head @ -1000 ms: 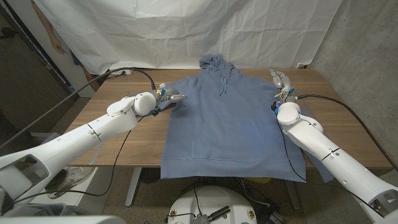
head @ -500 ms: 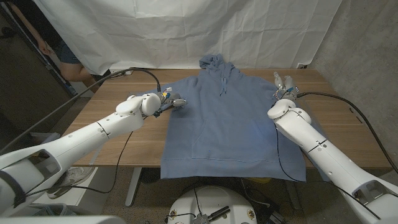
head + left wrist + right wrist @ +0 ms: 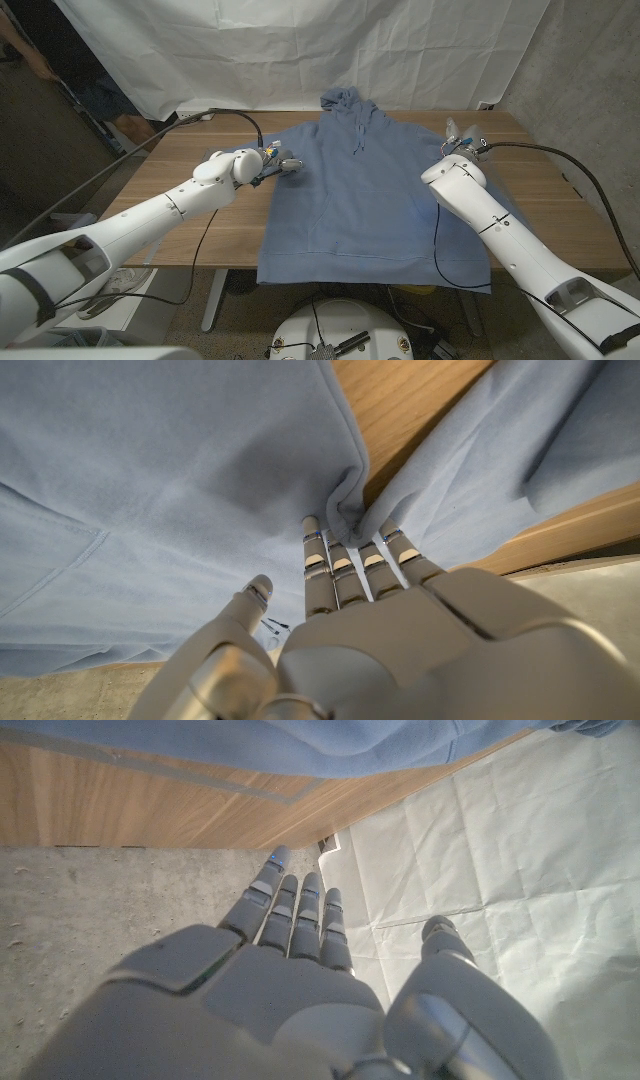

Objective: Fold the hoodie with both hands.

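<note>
Since the earlier frames the left hand (image 3: 278, 162) has lowered a little, staying at the hoodie's (image 3: 370, 190) armpit. The right arm has swung its elbow in over the fabric, and the right hand (image 3: 462, 133) has slid toward the table's far right edge. A person at the room's left edge has shifted too.

Left hand: fingers (image 3: 345, 555) straight and together, tips touching the fold where sleeve meets body, thumb apart; nothing pinched, released. Right hand: fingers (image 3: 298, 907) extended, holding nothing, pointing past the table (image 3: 560, 190) edge at concrete wall and white backdrop; also released.

The hoodie lies front-up in the middle of the table, hood toward the far edge, hem hanging over the near edge. Light blue, smooth fleece, drawstrings down the chest, kangaroo pocket faintly outlined. Left sleeve spread out to the left, under the left arm; right sleeve mostly hidden under the right arm.

Handling judgement: soft, limp, moderately light; it will drape and bunch rather than hold shape, and should slide easily on the wood. Best hold is probably a pinch at each shoulder seam or sleeve root, lifting both sides together so the fold line stays straight.
</note>
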Tool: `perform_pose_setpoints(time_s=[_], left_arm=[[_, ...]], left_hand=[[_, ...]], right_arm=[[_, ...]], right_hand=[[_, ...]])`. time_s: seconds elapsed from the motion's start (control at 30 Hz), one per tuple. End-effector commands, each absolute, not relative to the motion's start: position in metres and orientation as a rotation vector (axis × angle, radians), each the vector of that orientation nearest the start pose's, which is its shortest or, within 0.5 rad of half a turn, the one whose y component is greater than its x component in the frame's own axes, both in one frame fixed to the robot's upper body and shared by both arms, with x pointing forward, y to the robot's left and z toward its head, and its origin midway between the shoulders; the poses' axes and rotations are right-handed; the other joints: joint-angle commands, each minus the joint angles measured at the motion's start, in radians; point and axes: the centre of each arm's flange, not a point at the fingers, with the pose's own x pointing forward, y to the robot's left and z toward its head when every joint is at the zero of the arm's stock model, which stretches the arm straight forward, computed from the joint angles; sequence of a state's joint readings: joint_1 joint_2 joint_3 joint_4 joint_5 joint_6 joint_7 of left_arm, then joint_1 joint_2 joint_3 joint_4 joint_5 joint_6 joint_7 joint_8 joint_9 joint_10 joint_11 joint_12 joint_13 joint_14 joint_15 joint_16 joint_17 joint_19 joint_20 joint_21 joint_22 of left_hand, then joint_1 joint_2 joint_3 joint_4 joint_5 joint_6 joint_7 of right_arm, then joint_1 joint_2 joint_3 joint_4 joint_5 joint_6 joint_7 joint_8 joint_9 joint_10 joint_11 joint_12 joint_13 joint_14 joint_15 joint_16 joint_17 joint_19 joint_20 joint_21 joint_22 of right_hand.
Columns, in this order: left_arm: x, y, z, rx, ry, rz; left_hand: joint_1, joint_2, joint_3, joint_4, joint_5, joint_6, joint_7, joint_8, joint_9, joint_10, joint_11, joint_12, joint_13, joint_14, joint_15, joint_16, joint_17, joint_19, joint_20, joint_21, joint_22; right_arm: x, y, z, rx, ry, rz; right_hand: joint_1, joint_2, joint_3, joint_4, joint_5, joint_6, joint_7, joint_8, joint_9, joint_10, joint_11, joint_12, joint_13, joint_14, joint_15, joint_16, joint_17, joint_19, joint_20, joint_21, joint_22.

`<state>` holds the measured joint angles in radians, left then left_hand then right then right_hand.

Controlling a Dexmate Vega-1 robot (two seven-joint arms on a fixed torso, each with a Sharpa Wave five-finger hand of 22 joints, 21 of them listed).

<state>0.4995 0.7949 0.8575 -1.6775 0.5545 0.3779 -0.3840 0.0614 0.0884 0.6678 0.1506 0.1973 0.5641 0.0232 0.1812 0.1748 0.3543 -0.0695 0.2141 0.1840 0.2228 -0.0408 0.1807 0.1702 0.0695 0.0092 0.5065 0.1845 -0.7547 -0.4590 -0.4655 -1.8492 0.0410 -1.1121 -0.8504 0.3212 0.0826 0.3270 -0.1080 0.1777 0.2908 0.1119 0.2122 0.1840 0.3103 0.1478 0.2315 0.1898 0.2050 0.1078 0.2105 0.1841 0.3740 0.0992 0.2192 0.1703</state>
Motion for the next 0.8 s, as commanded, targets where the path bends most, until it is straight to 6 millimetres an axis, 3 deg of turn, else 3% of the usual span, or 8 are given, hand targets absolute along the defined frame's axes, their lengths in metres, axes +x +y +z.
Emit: perform_pose_setpoints(time_s=[0.03,0.4,0.8], left_arm=[[0.648,0.211,0.02,1.626,-0.237,-0.186],[0.645,0.211,0.02,1.626,-0.24,-0.183],[0.643,0.209,0.019,1.628,-0.239,-0.183]], left_hand=[[-0.004,0.049,0.003,0.008,-0.004,-0.002,0.002,0.002,0.005,-0.004,0.003,-0.004,0.002,-0.005,-0.038,-0.001,0.003,0.008,0.002,-0.002,0.001],[-0.007,0.05,0.003,0.01,-0.004,-0.001,-0.001,0.003,0.005,-0.001,0.003,-0.005,0.002,-0.004,-0.041,0.0,0.003,0.009,0.001,-0.003,0.001],[-0.011,0.05,0.004,0.011,-0.003,0.001,0.0,0.004,0.005,0.001,0.003,-0.006,0.002,-0.002,-0.042,0.001,0.003,0.012,-0.001,-0.005,0.001]], right_arm=[[0.587,-0.287,0.025,-0.726,0.073,-0.82],[0.602,-0.299,0.014,-0.747,0.191,-0.77],[0.609,-0.311,0.005,-0.793,0.317,-0.73]], right_hand=[[-0.001,-0.014,-0.004,-0.008,-0.002,-0.021,-0.011,-0.013,0.003,-0.026,-0.007,-0.014,0.002,-0.025,0.001,-0.013,0.004,-0.026,0.002,-0.012,0.005],[0.002,-0.037,-0.019,-0.024,-0.003,-0.099,-0.021,-0.032,0.006,-0.121,-0.025,-0.043,0.006,-0.127,-0.004,-0.036,0.006,-0.129,0.007,-0.043,0.004],[0.014,-0.043,-0.02,-0.034,-0.002,-0.148,-0.035,-0.035,0.007,-0.166,-0.035,-0.046,0.007,-0.169,-0.011,-0.035,0.005,-0.159,0.012,-0.04,0.003]])
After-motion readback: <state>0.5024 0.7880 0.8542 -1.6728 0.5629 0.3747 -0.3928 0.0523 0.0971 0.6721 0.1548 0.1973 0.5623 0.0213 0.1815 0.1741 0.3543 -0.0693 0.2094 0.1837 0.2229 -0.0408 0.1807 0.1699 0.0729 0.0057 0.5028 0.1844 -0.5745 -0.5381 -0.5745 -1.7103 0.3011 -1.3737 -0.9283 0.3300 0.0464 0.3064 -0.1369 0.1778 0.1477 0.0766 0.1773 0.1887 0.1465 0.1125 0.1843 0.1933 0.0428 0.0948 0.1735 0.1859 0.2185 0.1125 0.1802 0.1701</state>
